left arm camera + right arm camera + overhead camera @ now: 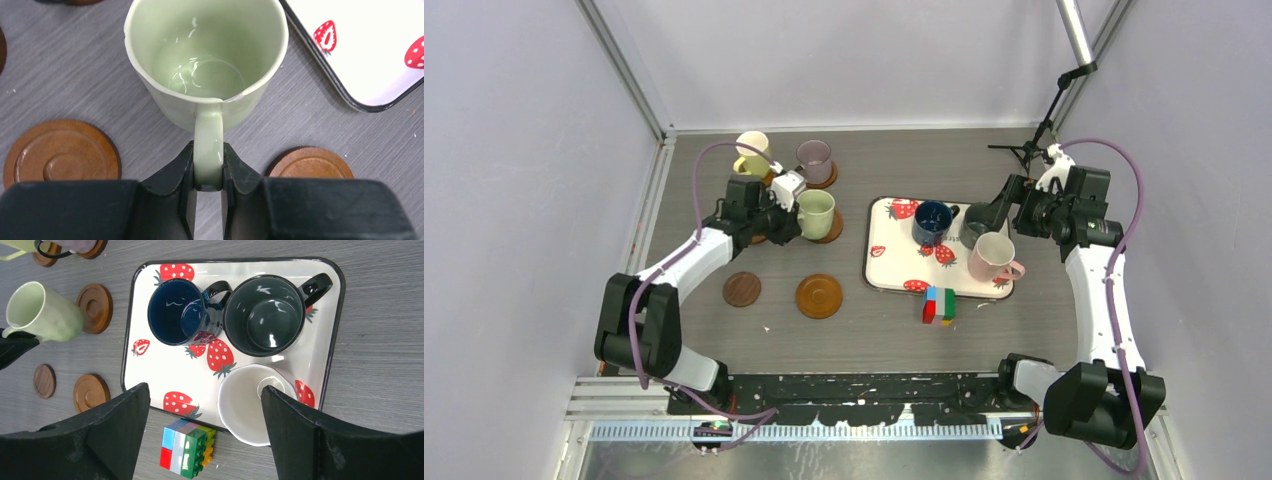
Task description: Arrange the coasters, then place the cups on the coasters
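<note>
Grey wood-grain bench (1024,330) carries a white strawberry tray (896,238) on its right. The dark blue cup (932,222), grey cup (976,224) and pink cup (994,256) stand on the tray, and the right jaws hang spread wide above them, holding nothing. On the left, the left jaws pinch the light green cup (815,212) by its handle, tilted beside a coaster (95,307). The yellow cup (751,152) and mauve cup (814,158) sit on back coasters (828,178). Nearer lie a dark coaster (742,289), a lighter coaster (819,296) and a block toy (940,305).

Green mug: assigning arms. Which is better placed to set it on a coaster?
Left. The left end effector grips the green mug by its handle beside bare coasters; the right end effector hangs open over the strawberry tray.
</note>
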You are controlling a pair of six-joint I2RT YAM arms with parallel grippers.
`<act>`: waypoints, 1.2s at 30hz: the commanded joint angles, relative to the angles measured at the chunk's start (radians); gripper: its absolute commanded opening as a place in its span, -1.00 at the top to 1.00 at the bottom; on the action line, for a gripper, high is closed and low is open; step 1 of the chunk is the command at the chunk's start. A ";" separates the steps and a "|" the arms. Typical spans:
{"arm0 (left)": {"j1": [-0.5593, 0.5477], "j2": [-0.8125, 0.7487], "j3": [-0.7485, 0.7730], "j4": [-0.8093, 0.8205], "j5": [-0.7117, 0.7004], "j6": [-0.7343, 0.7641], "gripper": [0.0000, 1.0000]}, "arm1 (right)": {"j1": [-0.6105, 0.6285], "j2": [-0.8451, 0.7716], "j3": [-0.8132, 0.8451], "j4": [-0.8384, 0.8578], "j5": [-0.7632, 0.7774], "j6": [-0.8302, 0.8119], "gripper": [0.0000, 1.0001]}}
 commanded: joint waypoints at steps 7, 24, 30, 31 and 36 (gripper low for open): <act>0.002 0.052 -0.024 0.406 0.077 -0.018 1.00 | -0.006 0.014 -0.002 0.042 -0.003 0.012 -0.72; 0.002 0.181 -0.004 0.434 0.060 0.004 1.00 | -0.006 0.024 -0.012 0.044 -0.021 0.009 -0.71; 0.002 0.170 0.013 0.337 0.057 0.021 0.91 | -0.006 0.020 -0.012 0.045 -0.020 0.008 -0.71; 0.002 0.167 0.019 0.308 0.057 0.029 0.85 | -0.006 0.019 -0.012 0.044 -0.020 0.009 -0.71; 0.002 0.153 0.028 0.213 0.043 0.063 0.64 | -0.005 0.022 -0.012 0.046 -0.022 0.008 -0.71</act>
